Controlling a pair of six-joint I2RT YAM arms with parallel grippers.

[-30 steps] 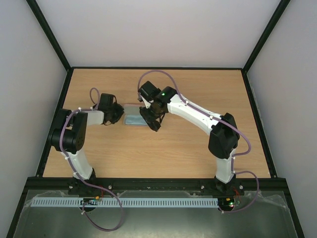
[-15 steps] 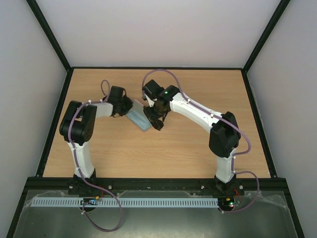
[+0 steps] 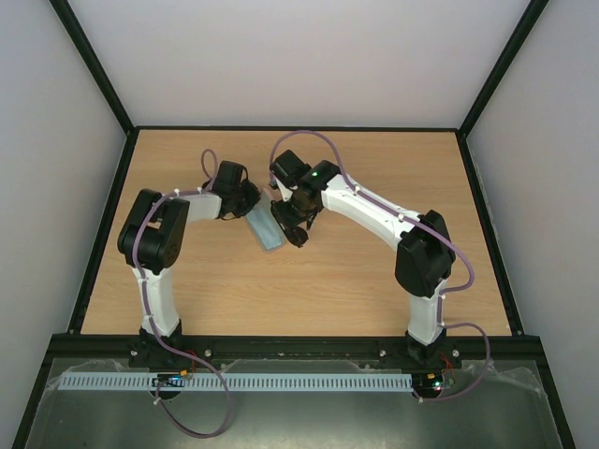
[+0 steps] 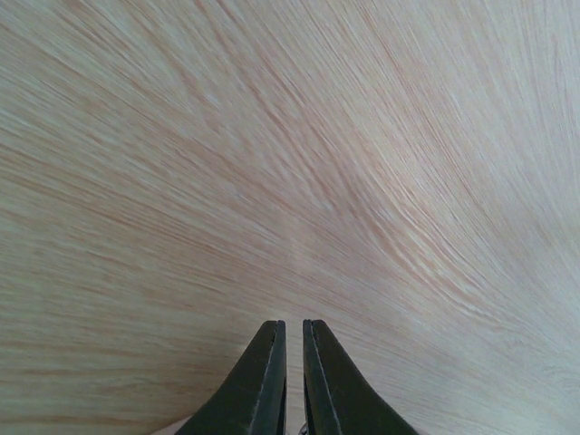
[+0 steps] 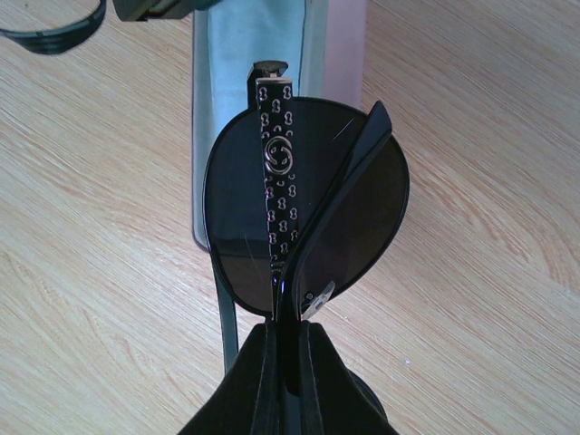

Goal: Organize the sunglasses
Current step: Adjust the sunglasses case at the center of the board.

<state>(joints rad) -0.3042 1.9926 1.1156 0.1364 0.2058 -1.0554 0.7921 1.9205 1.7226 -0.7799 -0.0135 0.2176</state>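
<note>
The sunglasses [image 5: 308,208] hang folded, dark lenses edge-on to each other, with my right gripper [image 5: 290,331] shut on their frame near the bridge. They hover over the pink case [image 5: 343,54], which lies open with the light blue cloth [image 5: 245,45] inside. From above, the case [image 3: 265,229] lies slantwise mid-table, the sunglasses [image 3: 294,226] and right gripper [image 3: 292,230] at its right side. My left gripper [image 3: 248,199] sits at the case's far end. Its jaws [image 4: 294,324] stand nearly together with a pinkish edge low between them, over bare wood.
The wooden table [image 3: 374,281] is fenced by a black frame with grey walls on three sides. Both arms reach inward and meet close together at the middle of the table.
The left gripper has swung right and away from the bases, turning the case from lying crosswise to slanting. The right gripper with the sunglasses has shifted slightly right.
</note>
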